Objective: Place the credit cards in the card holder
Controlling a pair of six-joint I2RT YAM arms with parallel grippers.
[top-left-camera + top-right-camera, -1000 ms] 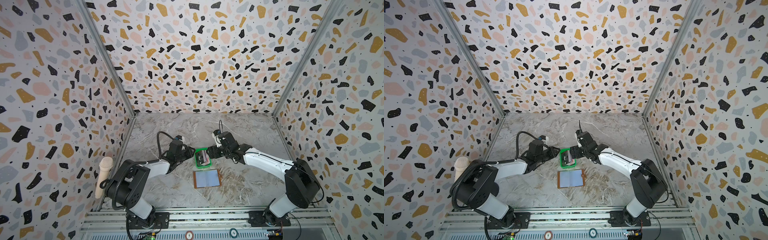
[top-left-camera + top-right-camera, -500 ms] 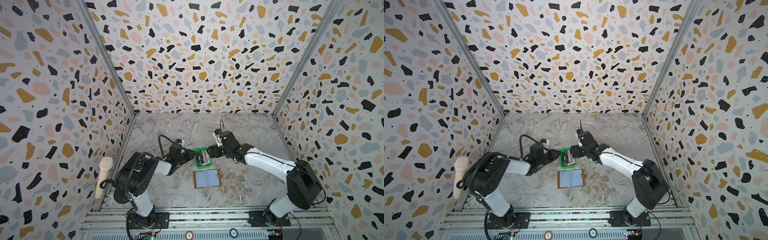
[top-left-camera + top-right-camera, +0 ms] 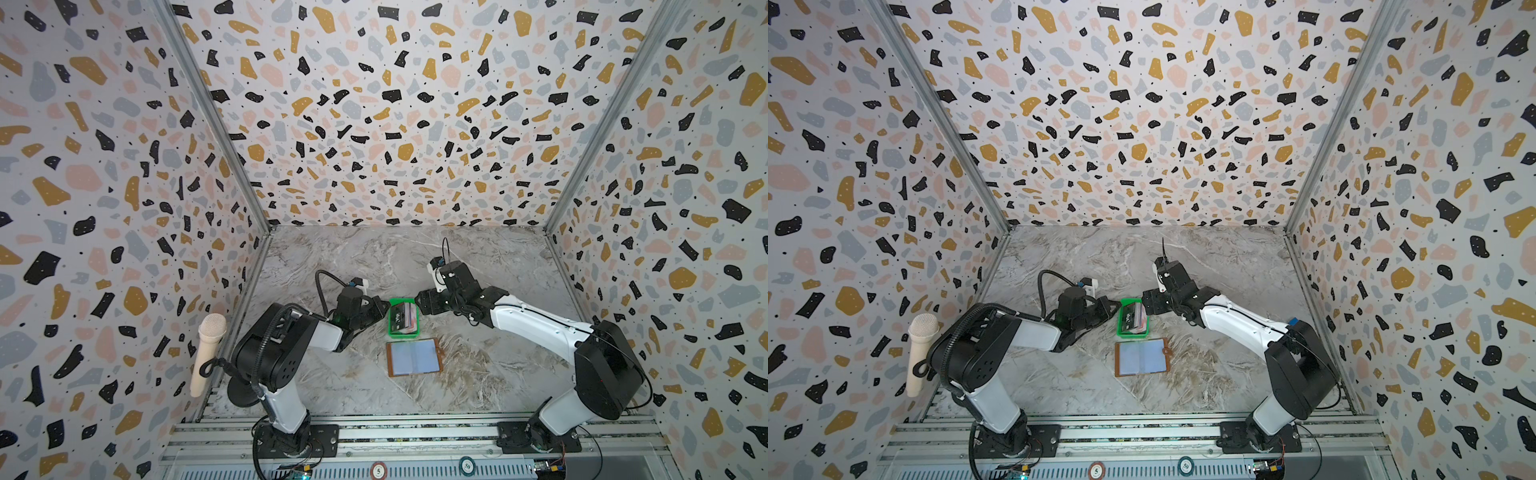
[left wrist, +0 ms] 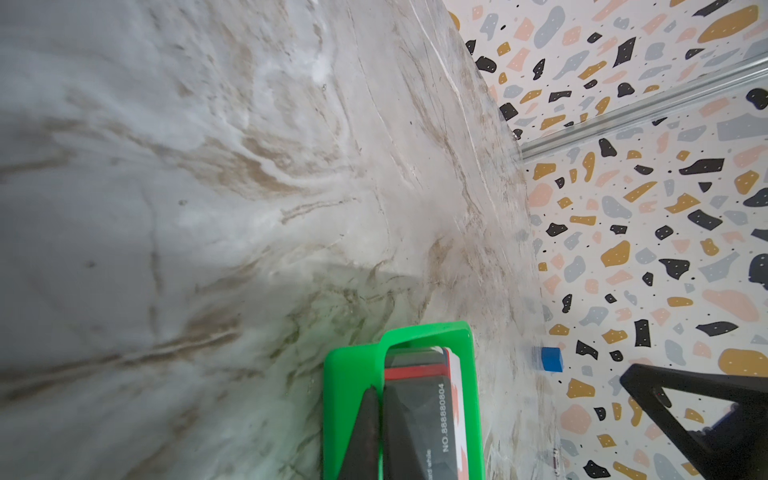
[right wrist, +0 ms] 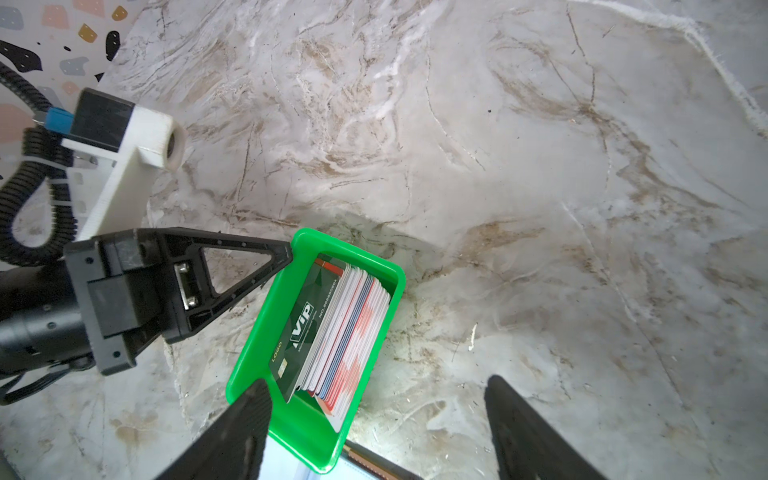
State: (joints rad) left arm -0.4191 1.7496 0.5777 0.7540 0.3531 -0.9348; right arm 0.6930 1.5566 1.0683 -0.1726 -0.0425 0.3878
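**Change from a second earlier.** The left arm (image 3: 286,336) is swung round at its base. The left pincer (image 3: 383,309), then partly open, is now closed on the left wall of the green tray (image 3: 390,322). The tray is turned a little; the right pincer (image 3: 419,306) and the card holder (image 3: 413,357) are unmoved.

**Top views.** In both top views the credit cards (image 3: 404,318) (image 3: 1136,319) are stacked on edge inside the tray (image 3: 1120,325). The tray is flanked by the left pincer (image 3: 1113,309) and the right pincer (image 3: 1144,305). The card holder (image 3: 1142,357) is laid open on the marbled surface (image 3: 374,257) just in front of the tray, with its sleeves facing up.

**Left wrist view.** The left pincer (image 4: 380,401) is seen narrow, with only a thin strip of the tray (image 4: 353,365) between its fingers. A black card of the stack (image 4: 436,415) lies alongside. A blue cube (image 4: 552,359) is seen by the wall.

**Right wrist view.** The right pincer (image 5: 376,380) is held wide and grips nothing. Its fingers are set either side of the tray's near end (image 5: 257,332). The cards (image 5: 345,328) are fanned slightly, with a dark "VIP" card outermost. An edge of the card holder (image 5: 365,460) is visible beneath.
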